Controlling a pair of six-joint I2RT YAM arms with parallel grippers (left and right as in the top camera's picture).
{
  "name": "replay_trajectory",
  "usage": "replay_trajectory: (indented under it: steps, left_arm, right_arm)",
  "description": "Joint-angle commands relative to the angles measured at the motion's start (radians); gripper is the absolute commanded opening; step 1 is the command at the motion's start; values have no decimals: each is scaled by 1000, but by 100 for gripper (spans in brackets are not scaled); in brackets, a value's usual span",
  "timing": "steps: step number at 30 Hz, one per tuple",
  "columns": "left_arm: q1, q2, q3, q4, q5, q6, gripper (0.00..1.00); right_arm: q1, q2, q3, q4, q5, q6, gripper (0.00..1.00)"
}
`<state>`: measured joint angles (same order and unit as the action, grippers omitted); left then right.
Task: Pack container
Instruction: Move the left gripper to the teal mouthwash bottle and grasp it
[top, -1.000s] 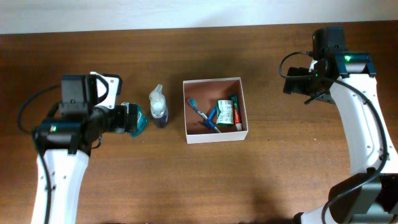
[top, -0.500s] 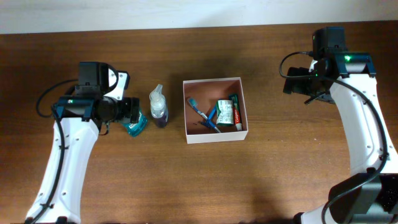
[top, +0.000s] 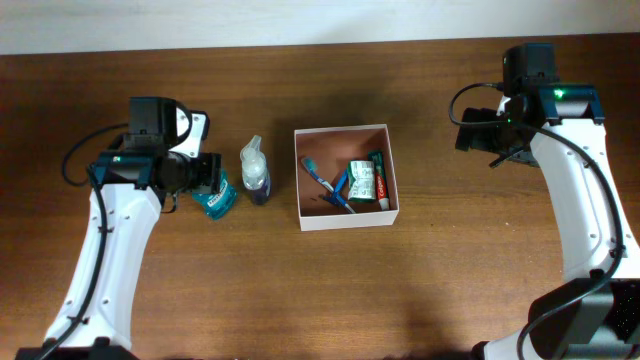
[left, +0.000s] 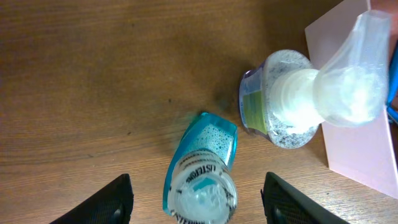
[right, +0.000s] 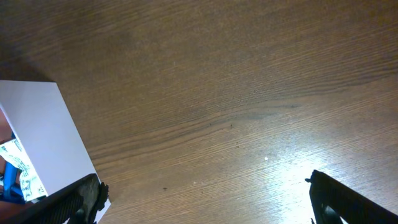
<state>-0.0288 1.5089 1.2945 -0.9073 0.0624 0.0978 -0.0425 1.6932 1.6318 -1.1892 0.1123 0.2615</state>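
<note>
Toiletries line the middle of the overhead frame. The container (top: 348, 221) sits on the wooden table (top: 300, 300) just right of centre. It holds a blue toothbrush (top: 320, 180), a green-and-white packet (top: 362, 182) and a red toothpaste tube (top: 381, 186). A clear spray bottle (top: 256, 172) stands just left of its wall, and a teal mouthwash bottle (top: 213, 201) is further left. Your left gripper (left: 199, 202) hangs over the mouthwash bottle, jaws released. Its fingers (left: 115, 202) flank the cap, with wood showing in both gaps. At upper right, your right gripper (right: 211, 202) spreads wide above bare wood, grasping nothing, apart from the container.
</note>
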Motion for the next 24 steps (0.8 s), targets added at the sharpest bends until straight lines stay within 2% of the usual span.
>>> replay_trajectory:
  steps: [1, 5, 24]
  left_arm:
    - [-1, 17, 18, 9, -6, 9, 63]
    - [-1, 17, 18, 17, 2, 9, 54]
    - [-1, 17, 17, 13, 2, 8, 54]
  right_arm:
    - [-4, -10, 8, 0, 13, 1, 98]
    - [-4, -10, 8, 0, 13, 1, 99]
    - [-4, -10, 8, 0, 13, 1, 98]
